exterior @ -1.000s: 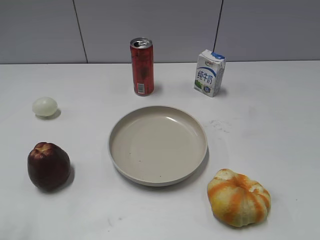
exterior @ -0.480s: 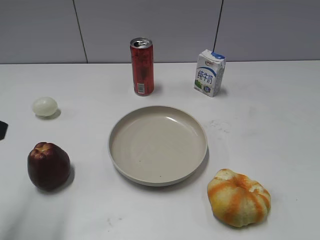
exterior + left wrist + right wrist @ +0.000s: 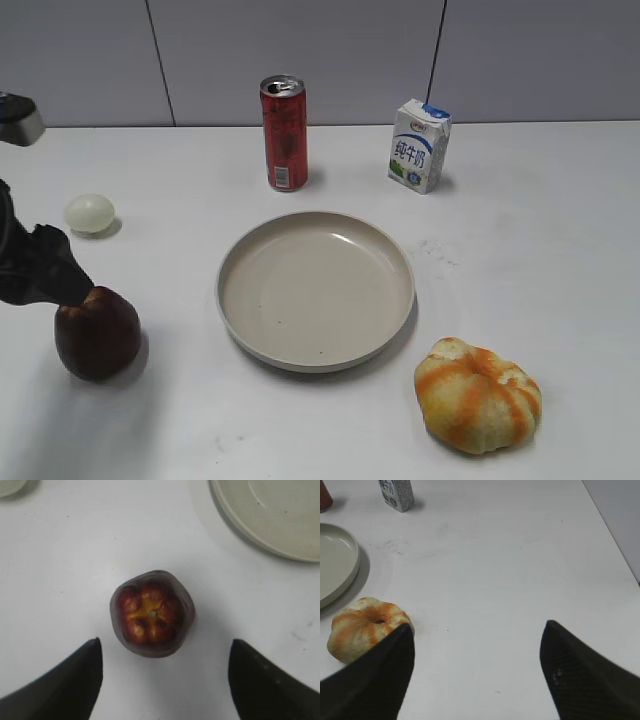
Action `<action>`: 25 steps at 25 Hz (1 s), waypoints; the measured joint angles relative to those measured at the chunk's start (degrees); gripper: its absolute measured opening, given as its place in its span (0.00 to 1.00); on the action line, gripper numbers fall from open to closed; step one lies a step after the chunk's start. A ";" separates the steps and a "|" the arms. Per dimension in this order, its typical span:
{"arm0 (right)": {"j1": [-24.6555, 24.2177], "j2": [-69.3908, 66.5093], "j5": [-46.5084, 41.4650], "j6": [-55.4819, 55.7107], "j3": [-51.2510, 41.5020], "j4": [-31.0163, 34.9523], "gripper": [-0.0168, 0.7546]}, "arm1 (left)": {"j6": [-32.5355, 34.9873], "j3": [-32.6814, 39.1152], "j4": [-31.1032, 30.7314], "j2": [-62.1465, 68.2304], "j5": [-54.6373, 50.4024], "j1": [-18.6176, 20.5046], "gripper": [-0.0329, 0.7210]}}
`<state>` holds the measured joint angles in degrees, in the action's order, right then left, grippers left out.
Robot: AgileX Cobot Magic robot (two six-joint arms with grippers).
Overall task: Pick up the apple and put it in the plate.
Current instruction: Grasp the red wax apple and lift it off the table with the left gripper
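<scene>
Only readable writing: blue Chinese characters "纯牛奶" on the milk carton (image 3: 419, 146), upper right of centre in the exterior view; the red can (image 3: 284, 133) beside it, upper centre, has a small white label panel too small to read.

Left gripper (image 3: 165, 667) sits over the apple (image 3: 152, 613) — in the left wrist view the two dark fingers (image 3: 65, 682) fill the lower corners, spread wide, apple in the gap just above them, nothing gripped, no contact visible. In the exterior view the dark arm comes in from the left edge and its tip overlaps the apple's (image 3: 97, 333) top; touching or not, cannot tell.

Apple is on the table, lower left of the exterior frame, well apart from the plate (image 3: 316, 290) at centre — plate has nothing in it.

Right gripper (image 3: 476, 672) is spread wide too, holding nothing, hovering over bare table with the orange-striped bread roll by its left finger.

Versus half a second ago: the left arm was only a sliver at the left edge, now it's at the apple. Egg (image 3: 89, 213), can, carton, bread roll haven't moved.
</scene>
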<state>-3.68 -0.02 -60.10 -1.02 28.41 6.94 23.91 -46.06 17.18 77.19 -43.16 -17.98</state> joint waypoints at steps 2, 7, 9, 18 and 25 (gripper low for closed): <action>0.00 0.00 0.00 0.00 0.00 0.00 0.78 | 0.00 -1.31 0.00 4.04 -0.15 0.00 0.83; 0.00 0.00 0.00 0.00 0.00 0.00 0.78 | 0.00 -3.14 0.00 11.94 -0.58 0.00 0.83; 0.00 0.00 0.00 0.00 0.00 0.00 0.78 | 0.00 -3.37 -0.05 14.84 0.21 0.00 0.83; 0.00 0.00 0.00 0.00 0.00 0.00 0.78 | 0.00 -3.95 -0.76 19.31 1.57 0.00 0.82; 0.00 0.00 0.00 0.00 0.00 0.00 0.78 | 0.00 -3.95 -0.81 19.31 1.50 0.00 0.80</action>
<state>-3.68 -0.02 -60.10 -1.02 28.41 6.94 23.91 -50.01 16.36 96.50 -41.65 -17.98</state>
